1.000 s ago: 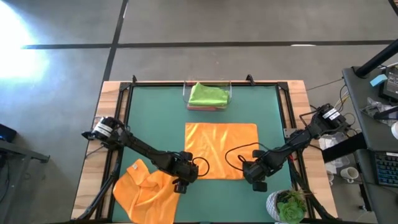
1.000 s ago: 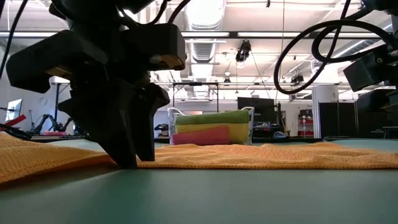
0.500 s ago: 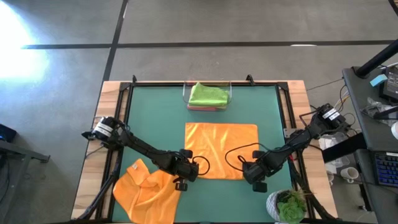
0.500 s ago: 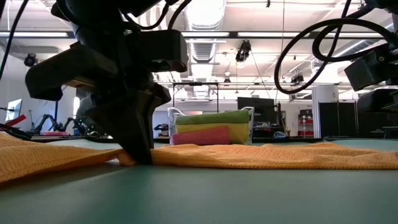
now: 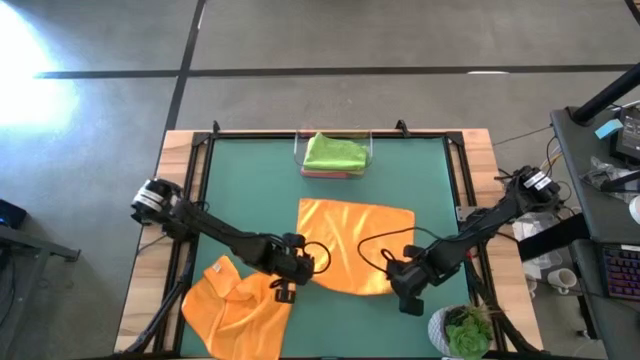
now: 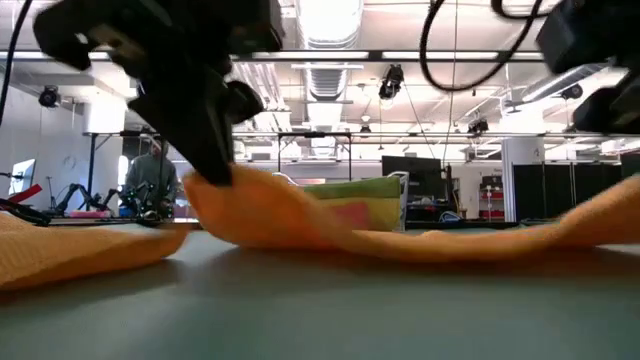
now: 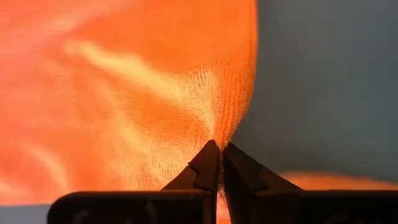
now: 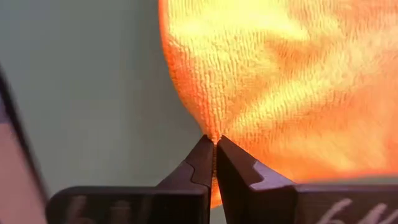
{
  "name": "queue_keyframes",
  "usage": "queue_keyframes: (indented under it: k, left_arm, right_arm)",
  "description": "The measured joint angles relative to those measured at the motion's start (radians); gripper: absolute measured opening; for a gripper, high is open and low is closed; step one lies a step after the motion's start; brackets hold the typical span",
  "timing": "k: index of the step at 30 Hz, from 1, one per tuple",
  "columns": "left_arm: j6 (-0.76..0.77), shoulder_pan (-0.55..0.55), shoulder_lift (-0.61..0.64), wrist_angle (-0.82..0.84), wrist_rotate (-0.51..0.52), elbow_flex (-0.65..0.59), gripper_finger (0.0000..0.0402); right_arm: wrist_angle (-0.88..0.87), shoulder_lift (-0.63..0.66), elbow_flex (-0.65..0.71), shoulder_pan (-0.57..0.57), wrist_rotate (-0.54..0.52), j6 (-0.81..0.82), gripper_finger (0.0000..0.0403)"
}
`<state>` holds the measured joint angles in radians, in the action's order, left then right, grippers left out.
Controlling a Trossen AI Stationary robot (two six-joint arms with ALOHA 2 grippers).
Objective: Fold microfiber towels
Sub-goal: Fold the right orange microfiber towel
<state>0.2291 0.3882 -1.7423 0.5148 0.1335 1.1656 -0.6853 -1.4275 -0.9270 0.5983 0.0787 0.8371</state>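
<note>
An orange towel lies spread in the middle of the green mat, its two near corners raised. My left gripper is shut on the near left corner, and my right gripper is shut on the near right corner. A second orange towel lies crumpled at the near left. A green towel tops a folded stack in the clear tray at the far edge. Pink shows under it in the low view. My left gripper pinches the orange towel's near left corner between its two fingers. The corner is lifted clear of the mat, and the cloth sags from it down to the table. My right gripper pinches the orange towel's near right corner between its two fingers. The corner is lifted off the mat, and the cloth slopes down from it to the part that lies flat.
A potted plant stands at the table's near right corner. The table's black frame runs along the mat's sides. Bare mat lies to the left and right of the spread towel.
Both grippers have risen with the spread orange towel's near corners. The towel's near edge has come up off the mat and sags between them. Its far part has stayed flat.
</note>
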Motion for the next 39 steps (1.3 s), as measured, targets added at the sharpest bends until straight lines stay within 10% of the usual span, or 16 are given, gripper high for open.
queue_keyframes:
  k: [11,23,39]
  left_arm:
    - [0.000,0.000,0.162,0.099,-0.170,0.019,0.0000]
    - [-0.036,-0.149,0.135,0.122,0.031,0.003,0.0000]
    - [-0.029,-0.289,-0.002,0.122,0.053,0.016,0.0000]
  right_arm:
    - [-0.190,0.003,-0.216,0.054,0.034,0.133,0.0008]
    - [-0.307,0.003,-0.090,-0.038,-0.049,0.270,0.0008]
    - [-0.305,0.001,-0.002,-0.242,-0.137,0.252,0.0008]
